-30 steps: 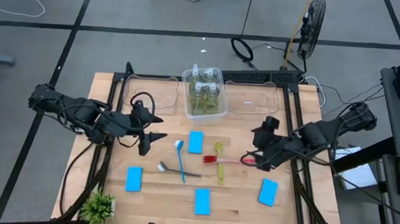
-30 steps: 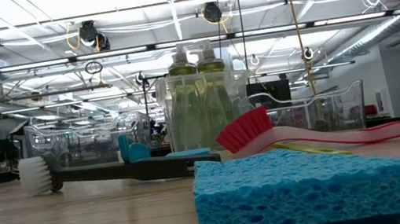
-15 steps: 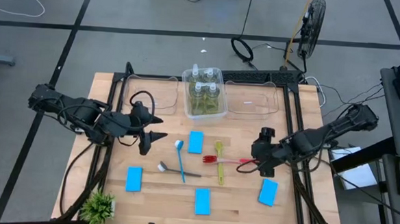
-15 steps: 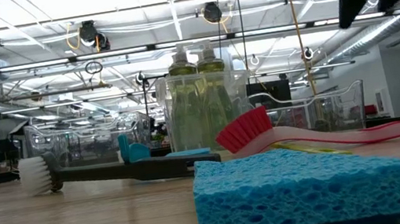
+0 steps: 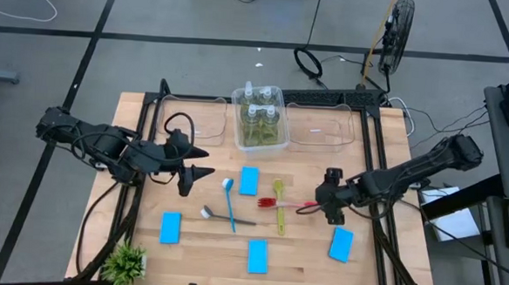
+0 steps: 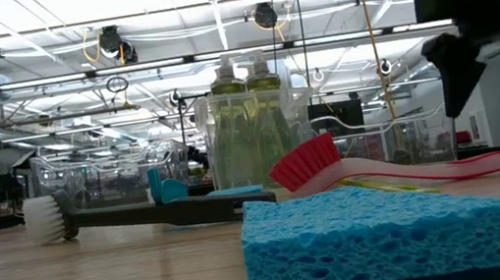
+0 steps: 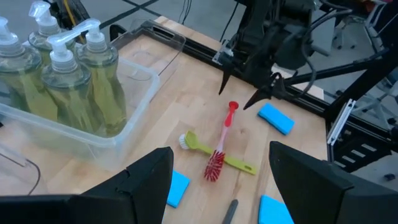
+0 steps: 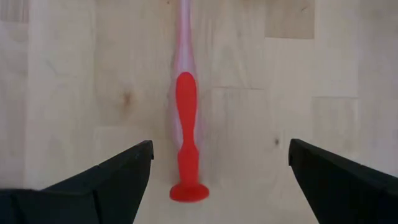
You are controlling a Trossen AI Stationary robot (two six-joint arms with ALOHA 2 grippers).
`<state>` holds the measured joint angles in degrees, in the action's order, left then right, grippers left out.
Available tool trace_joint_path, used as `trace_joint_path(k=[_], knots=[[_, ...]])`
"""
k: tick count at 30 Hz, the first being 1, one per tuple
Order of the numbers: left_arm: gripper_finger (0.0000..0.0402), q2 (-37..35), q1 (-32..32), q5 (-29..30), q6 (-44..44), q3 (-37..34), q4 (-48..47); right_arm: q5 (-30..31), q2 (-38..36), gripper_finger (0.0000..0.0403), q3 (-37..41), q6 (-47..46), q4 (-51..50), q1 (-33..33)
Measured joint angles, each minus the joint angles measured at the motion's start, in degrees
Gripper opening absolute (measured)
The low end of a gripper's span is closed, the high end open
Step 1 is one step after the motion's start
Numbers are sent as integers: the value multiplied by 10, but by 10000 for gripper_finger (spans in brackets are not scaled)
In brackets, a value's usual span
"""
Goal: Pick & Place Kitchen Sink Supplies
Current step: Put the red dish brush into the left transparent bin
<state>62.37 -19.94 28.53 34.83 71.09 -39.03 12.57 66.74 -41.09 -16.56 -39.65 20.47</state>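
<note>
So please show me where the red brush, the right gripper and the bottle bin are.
red brush (image 8: pixel 186 102): right wrist view, on its handle.
right gripper (image 5: pixel 317 206): high view, between its fingertips.
bottle bin (image 5: pixel 237 127): high view, on its left wall.

No legible text, label, brand, number or sign found on any item in any view; the bottles (image 7: pixel 74 81) carry no readable print.

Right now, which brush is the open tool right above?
The red brush. Its handle end lies between the right tool's spread fingers; the yellow-green, blue and grey brushes lie farther off.
</note>
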Motion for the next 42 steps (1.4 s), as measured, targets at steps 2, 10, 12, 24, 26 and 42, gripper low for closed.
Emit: trace_joint_path(k=[2,10,12,24,26,42], knots=[[269,0,0,0,0,0,0,-18,0,361,12,2,21,-7],[269,0,0,0,0,0,0,-52,0,361,44,0,52,-29],[269,0,0,1,0,0,0,-53,0,361,50,-5,52,-29],[269,3,0,17,0,0,0,-55,58,331,62,-18,98,-29],[269,3,0,18,0,0,0,-55,73,322,62,-19,100,-29],[269,3,0,19,0,0,0,-72,115,153,61,-84,97,-29]])
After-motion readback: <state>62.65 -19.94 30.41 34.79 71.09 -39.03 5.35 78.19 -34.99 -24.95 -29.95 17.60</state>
